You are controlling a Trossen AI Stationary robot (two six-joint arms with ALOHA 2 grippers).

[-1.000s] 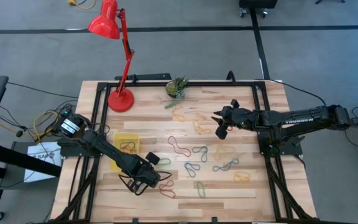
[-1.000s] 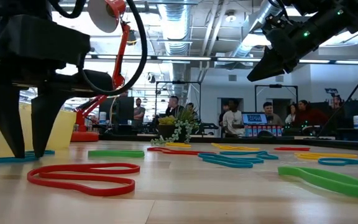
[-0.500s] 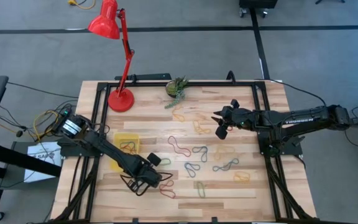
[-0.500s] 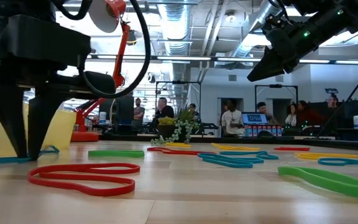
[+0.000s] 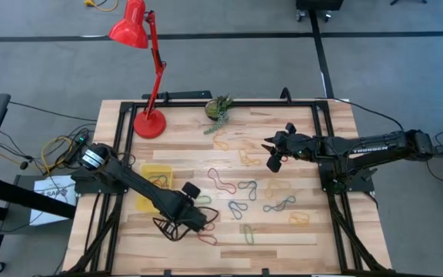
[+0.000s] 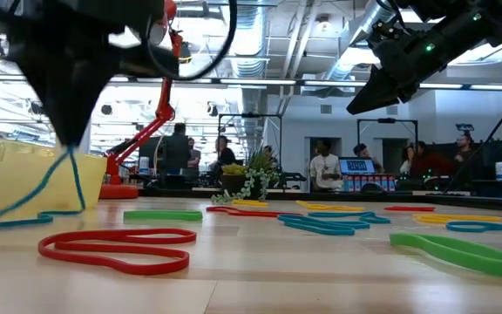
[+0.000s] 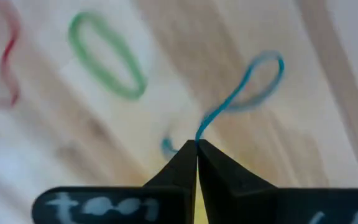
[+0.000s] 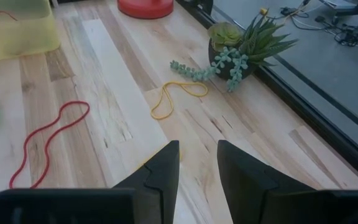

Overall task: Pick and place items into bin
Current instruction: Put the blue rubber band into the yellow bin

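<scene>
Lifted since a second ago: left gripper (image 7: 196, 148) has pinched shut on a blue rubber band (image 7: 247, 93) and risen.

Band dangles at lower left in the low view, its tail still on the wood. Next, I'd judge, a short carry up-left to the yellow bin (image 5: 146, 172), clearing its rim. Right gripper (image 8: 197, 163) waits mid-table, fingers apart.

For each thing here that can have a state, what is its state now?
left hand: shut on the blue rubber band, lifted.
blue rubber band: pinched at one end, rest hanging to the table.
right hand: open, empty, above the table.
yellow bin: upright, bands inside.
red rubber band: flat on the table.
red lamp: upright.
</scene>
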